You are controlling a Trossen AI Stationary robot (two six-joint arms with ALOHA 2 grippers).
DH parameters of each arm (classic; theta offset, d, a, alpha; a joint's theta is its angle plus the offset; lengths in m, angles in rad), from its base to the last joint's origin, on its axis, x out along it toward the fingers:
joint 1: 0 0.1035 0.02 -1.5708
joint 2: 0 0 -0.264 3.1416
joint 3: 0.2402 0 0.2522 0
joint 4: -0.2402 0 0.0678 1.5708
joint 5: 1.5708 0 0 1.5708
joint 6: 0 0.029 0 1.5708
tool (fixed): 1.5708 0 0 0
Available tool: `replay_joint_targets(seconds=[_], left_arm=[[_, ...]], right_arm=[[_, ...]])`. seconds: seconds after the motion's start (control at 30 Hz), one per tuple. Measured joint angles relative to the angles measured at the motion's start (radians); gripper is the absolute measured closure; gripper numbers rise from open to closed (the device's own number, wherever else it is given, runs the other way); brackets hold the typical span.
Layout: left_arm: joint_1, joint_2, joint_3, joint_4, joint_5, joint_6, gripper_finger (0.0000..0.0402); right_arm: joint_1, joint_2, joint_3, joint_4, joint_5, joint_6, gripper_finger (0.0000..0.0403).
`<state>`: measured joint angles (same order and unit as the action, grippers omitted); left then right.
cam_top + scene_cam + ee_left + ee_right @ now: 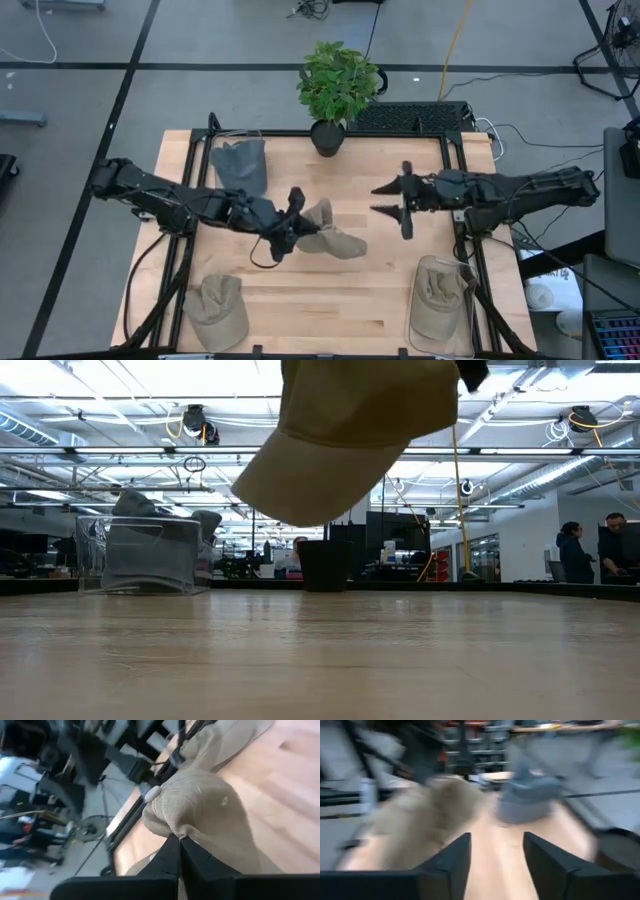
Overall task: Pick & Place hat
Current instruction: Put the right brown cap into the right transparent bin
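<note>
The left end effector (291, 228) is clenched on a tan hat (332, 236), its two dark fingers (172, 862) pinched tight on a fold of the ribbed cloth near the crown button. The hat is a soft corduroy cap with a curved brim; it hangs above the middle of the wooden tabletop (340, 300), clear of the surface in the low view, where its top is cut off by the picture's edge. The right end effector (402, 199) stands released, fingers apart and holding nothing, just beside the hat on the right. Further out, a grey hat (240, 165) sits in a clear bin at the far left, another tan hat (218, 312) lies at the near left, and one more rests in a clear container (438, 302) at the near right. A potted plant (338, 90) stands at the far edge. The right wrist view is blurred, so the shapes there are hard to make out.
</note>
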<state>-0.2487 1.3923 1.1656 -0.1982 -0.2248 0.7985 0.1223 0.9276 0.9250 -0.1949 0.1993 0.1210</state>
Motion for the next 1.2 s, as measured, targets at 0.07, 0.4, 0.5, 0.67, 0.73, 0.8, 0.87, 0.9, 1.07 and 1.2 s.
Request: replay_joint_targets(seconds=[0.07,0.4,0.5,0.67,0.73,0.8,0.87,0.9,1.07,1.2], left_arm=[[-0.006,0.007,0.000,0.004,-0.038,0.012,0.0399],[-0.041,0.011,0.000,-0.015,-0.092,0.028,0.0399],[-0.049,0.011,0.000,-0.014,-0.095,0.035,0.0398],[-0.049,0.011,0.000,-0.021,-0.101,0.030,0.0399],[-0.049,0.011,0.000,-0.030,-0.101,0.031,0.0399],[-0.049,0.011,0.000,-0.032,-0.101,0.031,0.0399],[-0.049,0.011,0.000,-0.032,-0.102,0.031,0.0399],[-0.048,0.011,0.000,-0.033,-0.101,0.031,0.0398],[-0.039,0.011,0.000,-0.033,-0.101,0.031,0.0399],[-0.029,0.011,0.000,-0.035,-0.100,0.030,0.0399]], right_arm=[[-0.019,0.054,0.072,-0.040,-0.159,0.035,0.0202],[-0.115,0.314,0.211,-0.070,-0.520,0.235,0.0145],[-0.145,0.361,0.211,-0.024,-0.621,0.277,0.0147],[-0.156,0.429,0.212,0.135,-0.770,0.362,0.0147],[-0.155,0.445,0.213,0.161,-0.802,0.377,0.0147],[-0.155,0.463,0.213,0.186,-0.810,0.391,0.0148],[-0.156,0.470,0.212,0.172,-0.810,0.391,0.0150],[-0.156,0.477,0.211,0.183,-0.810,0.391,0.0150],[-0.154,0.514,0.211,0.243,-0.836,0.393,0.0151],[-0.153,0.535,0.211,0.275,-0.877,0.420,0.0151]])
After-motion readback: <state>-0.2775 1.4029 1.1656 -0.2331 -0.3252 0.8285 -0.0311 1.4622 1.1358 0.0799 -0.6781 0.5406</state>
